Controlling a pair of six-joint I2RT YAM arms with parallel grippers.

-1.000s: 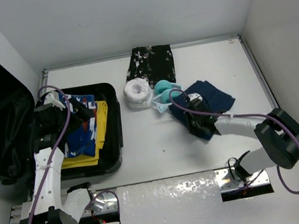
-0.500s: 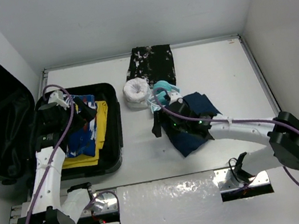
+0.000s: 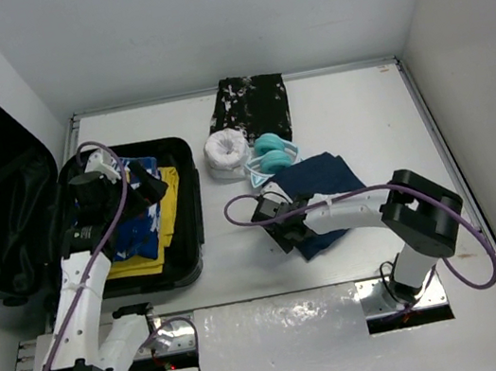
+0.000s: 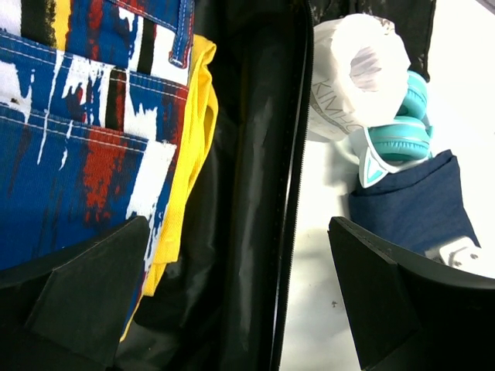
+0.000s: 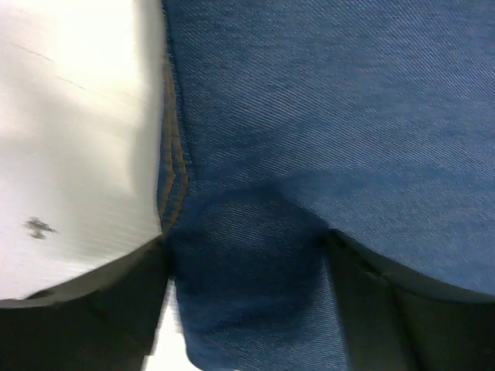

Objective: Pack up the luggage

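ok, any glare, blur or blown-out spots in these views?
Top external: sharp, with glare on the crinkled sheet between the arm bases. Left wrist: crisp on the patterned garment; the white roll is near blown out. Right wrist: soft focus on denim, table overexposed, fingers dark blurs.

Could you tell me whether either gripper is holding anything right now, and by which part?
The right gripper pinches the navy denim garment near its stitched edge. The left gripper is open, holding nothing.

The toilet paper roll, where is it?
In the top view the toilet paper roll sits mid-table, right of the luggage, beside the teal headphones.
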